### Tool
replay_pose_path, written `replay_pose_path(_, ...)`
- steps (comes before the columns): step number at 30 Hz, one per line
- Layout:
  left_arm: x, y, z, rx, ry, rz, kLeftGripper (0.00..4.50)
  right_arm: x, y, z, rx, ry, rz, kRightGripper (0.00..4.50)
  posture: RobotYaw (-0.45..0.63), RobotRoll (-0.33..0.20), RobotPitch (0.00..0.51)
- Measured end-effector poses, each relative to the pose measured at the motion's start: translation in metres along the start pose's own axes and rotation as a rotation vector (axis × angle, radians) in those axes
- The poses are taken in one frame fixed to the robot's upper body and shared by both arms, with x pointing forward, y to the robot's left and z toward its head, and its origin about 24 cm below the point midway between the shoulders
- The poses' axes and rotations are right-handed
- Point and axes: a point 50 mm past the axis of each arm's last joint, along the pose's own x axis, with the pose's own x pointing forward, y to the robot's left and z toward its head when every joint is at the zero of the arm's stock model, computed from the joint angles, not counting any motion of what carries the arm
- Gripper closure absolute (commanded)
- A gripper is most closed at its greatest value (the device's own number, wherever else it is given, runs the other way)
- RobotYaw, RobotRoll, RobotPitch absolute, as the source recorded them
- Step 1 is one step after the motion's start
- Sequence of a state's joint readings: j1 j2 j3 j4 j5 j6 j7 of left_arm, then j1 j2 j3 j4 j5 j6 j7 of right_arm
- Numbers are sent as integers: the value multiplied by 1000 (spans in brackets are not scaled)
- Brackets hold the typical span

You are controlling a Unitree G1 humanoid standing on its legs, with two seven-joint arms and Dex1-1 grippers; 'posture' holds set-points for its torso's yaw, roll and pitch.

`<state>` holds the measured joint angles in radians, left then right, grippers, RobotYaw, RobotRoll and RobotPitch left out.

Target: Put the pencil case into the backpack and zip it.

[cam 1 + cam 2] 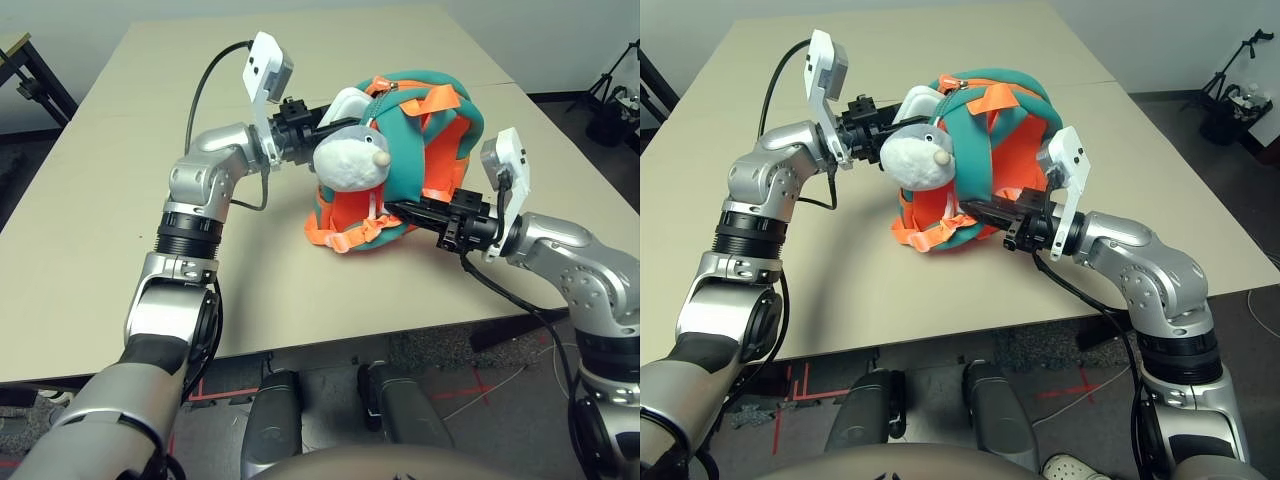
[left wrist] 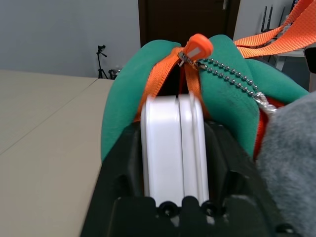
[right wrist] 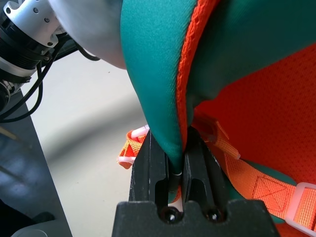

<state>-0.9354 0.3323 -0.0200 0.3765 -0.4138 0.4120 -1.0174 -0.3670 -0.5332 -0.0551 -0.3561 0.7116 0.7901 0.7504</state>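
Both grippers engaged: left gripper [image 2: 175, 197] clamps the white pencil case [image 2: 174, 143] at the backpack [image 1: 420, 150] opening; right gripper [image 3: 180, 163] is pinched on the backpack's teal edge.

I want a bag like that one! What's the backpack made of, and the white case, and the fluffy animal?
The backpack looks like soft teal fabric with woven orange straps; it folds where pinched. The pencil case seems hard, smooth and slightly glossy, plastic or painted metal, I can't tell which. The plush animal looks like fuzzy grey-and-white fleece.
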Motion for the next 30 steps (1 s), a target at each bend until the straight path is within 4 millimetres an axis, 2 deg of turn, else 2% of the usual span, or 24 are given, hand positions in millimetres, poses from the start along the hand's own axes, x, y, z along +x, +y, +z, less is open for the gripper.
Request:
replay_pose_path(4,-6,2,0,-18,16,15,0,0,0,0,0,0,1,4466,-131,0,122)
replay_pose_path(9,-30,1,9,-49,27,58,0,2,1,-1,0,-5,7,4466,-107,0,114)
replay_pose_path(15,-66,-1,36,-10,-3,146,0,5,0,-1,-10,-10,8,4466,-88,0,100)
replay_pose_path(19,-84,-7,42,11,21,185,0,5,-1,-2,-12,-10,11,4466,-79,0,99)
replay_pose_path(23,-94,-13,29,11,106,210,1337,6,-3,-3,-8,-9,16,4466,-78,0,100)
replay_pose_path(30,-84,-19,4,40,217,217,4158,8,-3,-3,-15,-8,20,4466,-93,0,105)
